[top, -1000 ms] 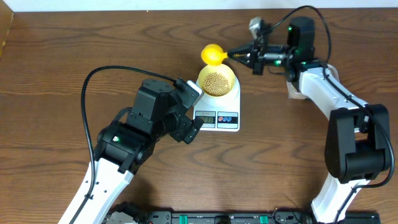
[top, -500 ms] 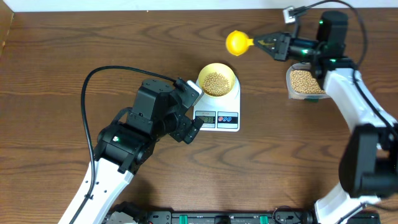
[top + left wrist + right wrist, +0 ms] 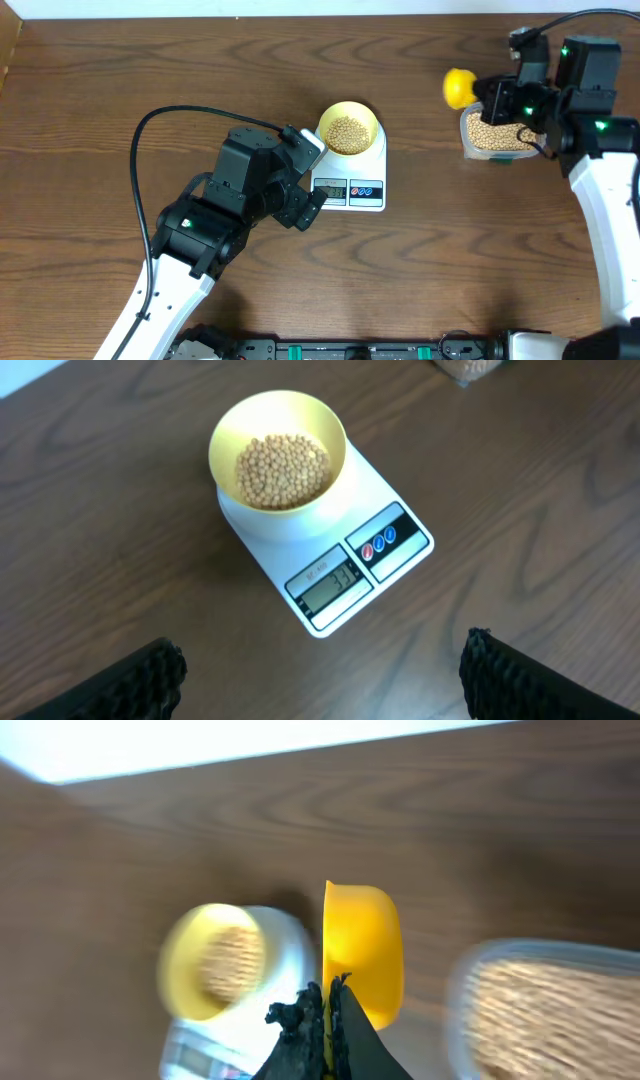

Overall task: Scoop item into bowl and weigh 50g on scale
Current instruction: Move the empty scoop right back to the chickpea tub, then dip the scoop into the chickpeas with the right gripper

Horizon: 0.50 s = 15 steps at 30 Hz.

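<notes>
Nearest me, the left pincer (image 3: 322,682) hangs wide open and empty just short of the scale (image 3: 392,556). On the scale's platform sits the bowl (image 3: 226,428), partly filled with beans (image 3: 282,468). Farther off, the right pincer (image 3: 497,100) is clamped shut on the yellow scoop (image 3: 459,87), holding it by the handle beside the clear tub (image 3: 468,150). Scooping is the step in hand, I judge. The next move calls for dipping the scoop into the tub for more beans.

Bright, even light covers the table (image 3: 100,100); shadows are soft. Overhead and left wrist views are sharp; the right wrist view blurs the bowl (image 3: 215,960).
</notes>
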Motion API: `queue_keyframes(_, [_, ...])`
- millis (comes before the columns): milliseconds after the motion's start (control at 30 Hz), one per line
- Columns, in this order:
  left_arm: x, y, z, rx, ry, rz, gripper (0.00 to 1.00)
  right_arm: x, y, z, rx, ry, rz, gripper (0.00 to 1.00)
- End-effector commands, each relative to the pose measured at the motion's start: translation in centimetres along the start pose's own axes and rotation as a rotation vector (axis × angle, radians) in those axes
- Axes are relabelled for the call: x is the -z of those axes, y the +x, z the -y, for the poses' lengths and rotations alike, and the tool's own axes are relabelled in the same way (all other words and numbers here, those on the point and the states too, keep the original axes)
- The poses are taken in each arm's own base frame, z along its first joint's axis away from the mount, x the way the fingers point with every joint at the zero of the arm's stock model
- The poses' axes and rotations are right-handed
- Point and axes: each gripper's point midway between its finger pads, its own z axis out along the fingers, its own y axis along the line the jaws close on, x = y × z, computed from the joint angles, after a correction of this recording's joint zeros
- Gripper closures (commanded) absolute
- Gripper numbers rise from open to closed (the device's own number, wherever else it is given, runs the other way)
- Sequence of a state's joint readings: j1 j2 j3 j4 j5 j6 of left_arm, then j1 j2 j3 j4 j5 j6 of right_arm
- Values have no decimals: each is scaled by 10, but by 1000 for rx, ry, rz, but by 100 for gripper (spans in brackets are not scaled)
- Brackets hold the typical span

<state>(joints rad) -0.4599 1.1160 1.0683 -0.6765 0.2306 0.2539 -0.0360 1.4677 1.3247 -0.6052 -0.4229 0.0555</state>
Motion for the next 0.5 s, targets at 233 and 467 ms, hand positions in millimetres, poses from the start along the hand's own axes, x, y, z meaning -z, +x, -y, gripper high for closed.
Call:
queue_keyframes(233, [4,-3,-2,13,-9,14,10,32,26,106,143,634,-151,99])
queue_keyframes(467, [4,-3,-2,13,-9,14,10,11,47,117,151,632,-253,99])
